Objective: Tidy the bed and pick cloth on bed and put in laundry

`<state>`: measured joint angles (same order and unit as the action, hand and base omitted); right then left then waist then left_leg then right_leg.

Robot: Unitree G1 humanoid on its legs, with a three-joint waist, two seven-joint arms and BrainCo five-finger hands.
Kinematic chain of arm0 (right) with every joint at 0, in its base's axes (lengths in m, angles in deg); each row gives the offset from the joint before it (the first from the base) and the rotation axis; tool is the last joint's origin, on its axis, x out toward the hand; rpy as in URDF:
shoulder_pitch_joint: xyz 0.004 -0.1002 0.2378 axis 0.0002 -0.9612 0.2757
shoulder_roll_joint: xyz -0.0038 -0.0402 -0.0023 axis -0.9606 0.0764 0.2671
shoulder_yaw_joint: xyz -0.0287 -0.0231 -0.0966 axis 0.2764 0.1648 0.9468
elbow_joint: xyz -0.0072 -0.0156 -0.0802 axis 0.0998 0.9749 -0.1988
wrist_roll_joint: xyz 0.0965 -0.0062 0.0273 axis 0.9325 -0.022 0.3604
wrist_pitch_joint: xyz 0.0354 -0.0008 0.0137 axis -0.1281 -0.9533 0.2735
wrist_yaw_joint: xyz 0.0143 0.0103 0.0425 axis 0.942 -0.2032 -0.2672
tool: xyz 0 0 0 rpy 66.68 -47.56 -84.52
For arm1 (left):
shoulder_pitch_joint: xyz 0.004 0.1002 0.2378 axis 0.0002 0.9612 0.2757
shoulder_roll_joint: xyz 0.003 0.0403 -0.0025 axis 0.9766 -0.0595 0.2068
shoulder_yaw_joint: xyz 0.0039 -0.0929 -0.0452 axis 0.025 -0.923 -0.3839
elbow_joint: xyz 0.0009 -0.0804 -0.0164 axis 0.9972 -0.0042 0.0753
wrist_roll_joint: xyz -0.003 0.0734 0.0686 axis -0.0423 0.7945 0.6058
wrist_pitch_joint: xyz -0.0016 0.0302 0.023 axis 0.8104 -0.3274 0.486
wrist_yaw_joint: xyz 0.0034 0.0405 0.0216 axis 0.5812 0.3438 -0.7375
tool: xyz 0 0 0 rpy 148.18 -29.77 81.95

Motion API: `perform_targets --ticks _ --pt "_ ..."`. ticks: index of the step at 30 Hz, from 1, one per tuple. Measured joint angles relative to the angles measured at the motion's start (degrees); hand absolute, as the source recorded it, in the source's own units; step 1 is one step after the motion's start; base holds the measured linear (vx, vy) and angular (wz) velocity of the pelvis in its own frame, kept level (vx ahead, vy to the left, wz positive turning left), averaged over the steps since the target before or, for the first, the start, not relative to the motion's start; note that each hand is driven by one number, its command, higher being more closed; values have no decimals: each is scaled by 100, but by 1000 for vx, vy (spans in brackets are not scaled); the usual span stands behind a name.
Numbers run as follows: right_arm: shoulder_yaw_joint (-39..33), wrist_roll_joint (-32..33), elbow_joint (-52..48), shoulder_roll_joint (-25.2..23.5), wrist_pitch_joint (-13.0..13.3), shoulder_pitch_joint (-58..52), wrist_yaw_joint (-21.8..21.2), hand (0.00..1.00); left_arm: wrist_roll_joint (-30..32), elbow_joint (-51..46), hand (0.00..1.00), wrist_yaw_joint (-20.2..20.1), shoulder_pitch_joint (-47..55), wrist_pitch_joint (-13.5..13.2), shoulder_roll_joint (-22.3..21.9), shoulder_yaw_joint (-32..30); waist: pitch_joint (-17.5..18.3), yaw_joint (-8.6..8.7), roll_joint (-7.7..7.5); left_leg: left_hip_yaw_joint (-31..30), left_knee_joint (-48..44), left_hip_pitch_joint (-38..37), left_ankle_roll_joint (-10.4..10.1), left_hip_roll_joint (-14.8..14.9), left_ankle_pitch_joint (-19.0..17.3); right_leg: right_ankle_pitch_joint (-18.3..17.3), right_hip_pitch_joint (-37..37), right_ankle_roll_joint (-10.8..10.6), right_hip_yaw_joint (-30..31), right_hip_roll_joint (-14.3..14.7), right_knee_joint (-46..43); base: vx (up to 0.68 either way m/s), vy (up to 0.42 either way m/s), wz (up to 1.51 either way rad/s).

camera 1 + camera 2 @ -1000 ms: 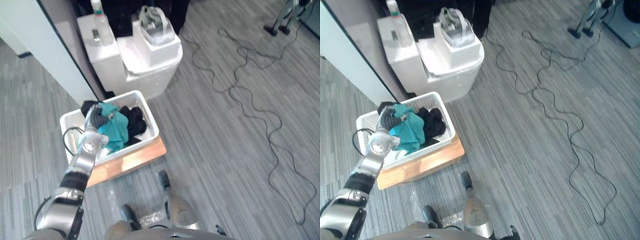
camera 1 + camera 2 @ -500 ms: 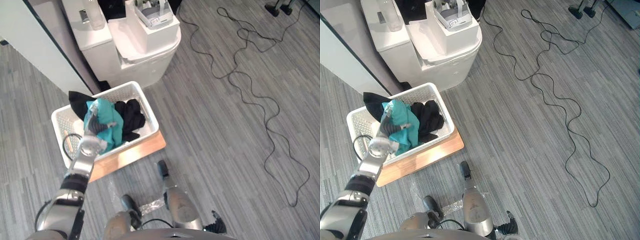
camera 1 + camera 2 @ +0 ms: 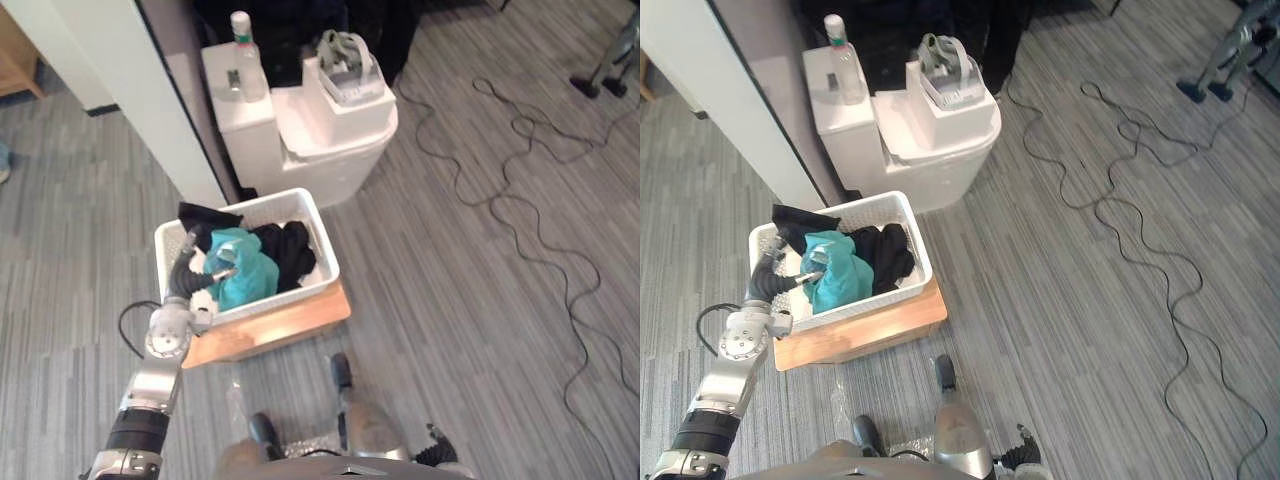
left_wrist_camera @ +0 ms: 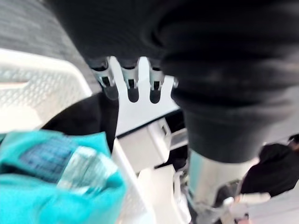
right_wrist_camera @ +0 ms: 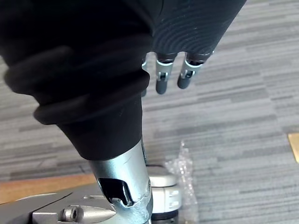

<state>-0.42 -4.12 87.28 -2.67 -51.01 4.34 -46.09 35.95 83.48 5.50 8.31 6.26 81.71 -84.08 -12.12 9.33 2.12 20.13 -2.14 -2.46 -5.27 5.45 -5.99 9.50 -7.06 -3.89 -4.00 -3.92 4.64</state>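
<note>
Grey plank floor [image 3: 480, 300] runs through the room, and a white toilet [image 3: 330, 150] stands against the dark wall with a bottle [image 3: 245, 70] on its tank.

The left robot hand [image 3: 205, 275] hangs over the near left part of the laundry basket [image 3: 325, 235]. Its fingers [image 4: 127, 81] are straight and loose with nothing between them, and what looks like its thumb rests on the teal cloth [image 3: 245, 280] without pinching it. I judge the cloth let go. It lies bunched inside the basket, touching the black clothes [image 3: 290, 250] on its right. The hand sits low and close probably so that the cloth lands inside the walls rather than draping over the rim. The basket stands on a small wooden stand [image 3: 290, 325], just in front of the toilet. The right robot hand [image 5: 161, 79] hangs relaxed and empty above the floor, out of the way.

The camera has swung since half a second ago. Measured against the basket, the left robot hand lay over the left part of the teal cloth then; it now sits nearer the basket's left wall, with its wrist outside the rim. The cloth has stayed in the basket.
</note>
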Motion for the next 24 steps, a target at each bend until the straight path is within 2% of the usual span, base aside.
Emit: perform_targets --ticks 5,7,10,14,17,19,23,24 --pt "-16 2 8 29 -9 -156 -132 0 -163 -77 0 242 90 -40 22 -596 222 -178 -36 -167 133 -174 15 -31 55 -29 193 -34 -184 -29 1 22 21 17" --pt "-18 2 11 9 -10 -166 -193 0 -385 -79 0 232 214 -56 22 -680 273 -176 -75 -265 131 -184 24 -40 60 -30 259 -36 -294 -53 1 -11 18 25" --pt "-62 3 22 -8 -73 -226 -269 0 -665 -81 0 152 754 -80 -9 -690 371 -265 -136 -301 132 -185 44 -59 53 -39 308 -48 -306 -75 3 -39 15 9" --pt "-112 10 -7 2 -124 -267 -400 0 -1048 332 0 -137 1534 -71 -345 -771 456 -374 -213 -308 130 -191 64 -100 61 -78 324 -63 -304 -115 3 -46 -5 0" --pt "-105 76 -38 8 -125 -356 -427 0 -1040 1692 0 -436 1864 81 -609 -792 546 -461 -255 -304 136 -301 63 -92 61 -114 435 -58 -297 -111 3 -45 -19 1" --pt "-99 267 -48 2 -125 -381 -465 0 -990 3092 0 -574 1902 194 -800 -1012 625 -482 -321 -260 159 -377 54 -76 44 -147 509 -58 -282 -103 5 -58 -23 -1" --pt "-72 655 183 -133 -54 -392 -388 0 -789 4879 0 -527 1945 294 -1114 -1637 742 -583 -384 -65 355 -572 -26 -75 78 -190 517 -65 -117 -48 34 -60 -27 -20" --pt "-72 705 293 -154 15 -376 -356 0 -788 5037 0 -500 1961 319 -1120 -1682 766 -583 -403 -55 365 -585 -32 -72 81 -197 522 -57 -114 -40 34 -53 -25 -14"
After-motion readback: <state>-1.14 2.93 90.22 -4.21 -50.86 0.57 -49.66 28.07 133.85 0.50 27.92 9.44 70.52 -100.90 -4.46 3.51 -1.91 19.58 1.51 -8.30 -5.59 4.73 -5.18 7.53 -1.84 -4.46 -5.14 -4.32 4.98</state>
